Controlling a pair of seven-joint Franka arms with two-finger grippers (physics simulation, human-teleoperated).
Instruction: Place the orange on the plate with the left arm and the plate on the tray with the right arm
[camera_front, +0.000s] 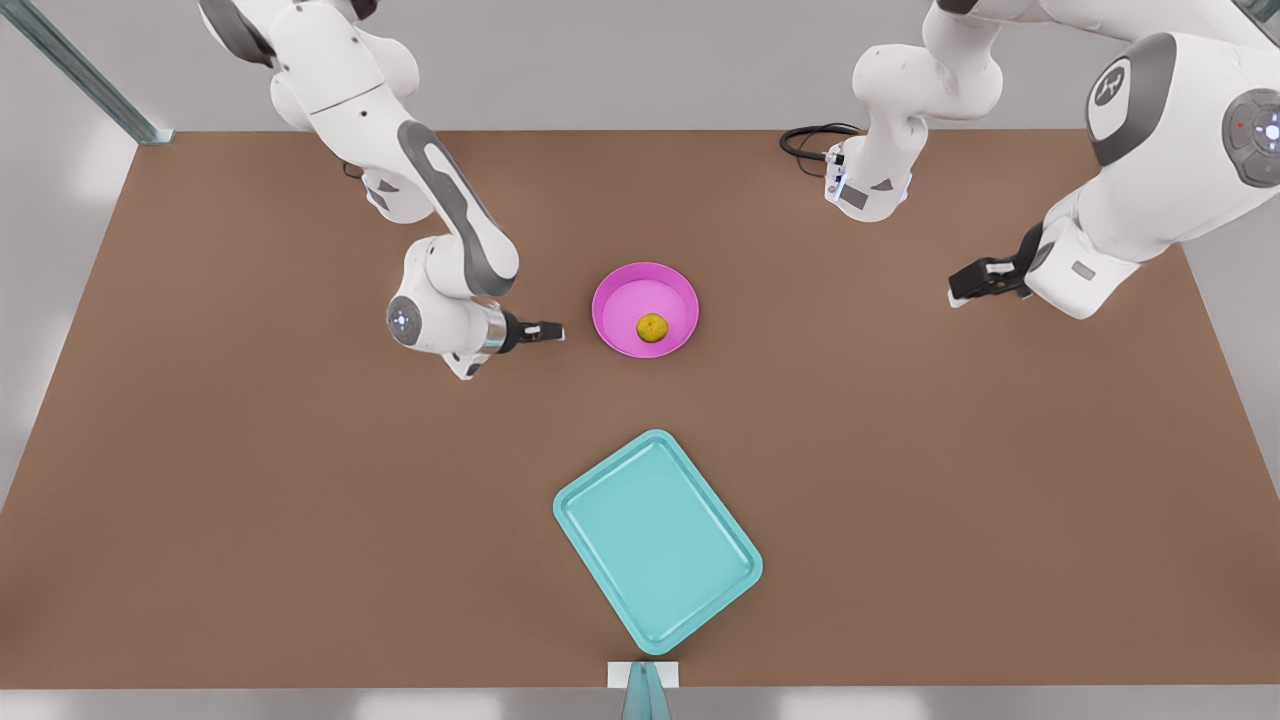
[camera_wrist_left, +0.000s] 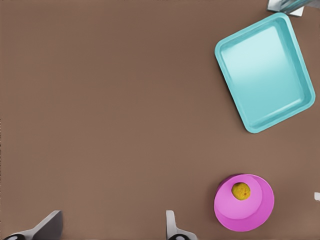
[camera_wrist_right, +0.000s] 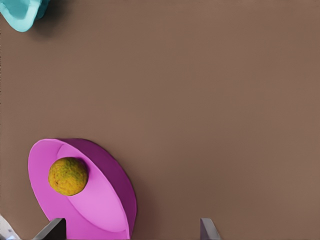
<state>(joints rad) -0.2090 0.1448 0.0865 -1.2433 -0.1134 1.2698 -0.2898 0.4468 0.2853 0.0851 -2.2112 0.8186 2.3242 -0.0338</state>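
So the tiny yellow-orange bumpy orange (camera_front: 652, 327) was already sitting inside the round pink-magenta plate (camera_front: 622, 300), a bit off centre toward the plate's 5 o'clock side in the front view. The plate itself was resting on the plain brown surface (camera_front: 250, 480), pretty much mid-scene, not on anything else.

The flat teal rectangular tray (camera_front: 657, 540) with the rounded corners lay at 6 o'clock from the plate, well apart from it, turned at an angle and with nothing on it.

The right arm (camera_front: 450, 260), the one with the shiny wrist ring, was low at 9 o'clock from the plate. Its jaws pointed at the rim from just beside it and weren't touching it. In its wrist view they were spread wide, gripping nothing.

The left arm (camera_front: 1130, 200) was waiting way out at about 3 o'clock from the plate, well clear of it. Its jaws were wide open too and held nothing.
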